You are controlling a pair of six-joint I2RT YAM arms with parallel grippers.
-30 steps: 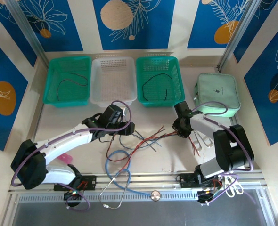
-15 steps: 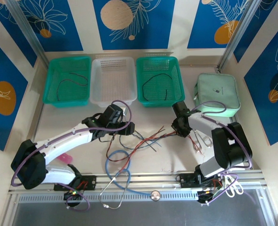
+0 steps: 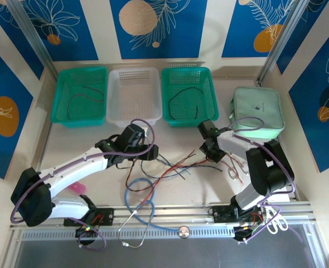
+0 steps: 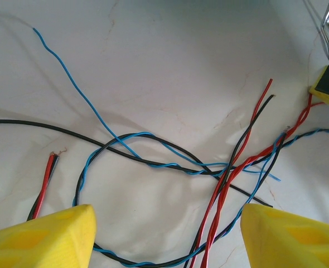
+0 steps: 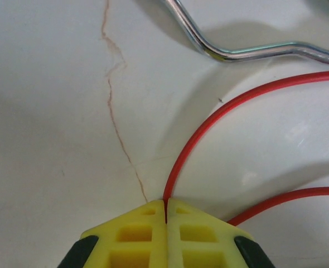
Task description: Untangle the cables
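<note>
Right fingers (image 5: pixel 142 237) are pinching shut on a red cable (image 5: pixel 189 148), left fingers (image 4: pixel 42 237) are hanging wide open above the tangled cables (image 4: pixel 209 167), gripping nothing, with one more lying in the left basket (image 3: pixel 80 70) and one in the right basket (image 3: pixel 185 70).

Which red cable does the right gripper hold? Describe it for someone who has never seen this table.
In the top view, find the mint-green pouch at the right; the right gripper sits just left of it, nearer the arms' bases. It is shut on one thin red cable, which arcs away from its yellow tips. The other red cable beside it lies free, outside the grip.
</note>
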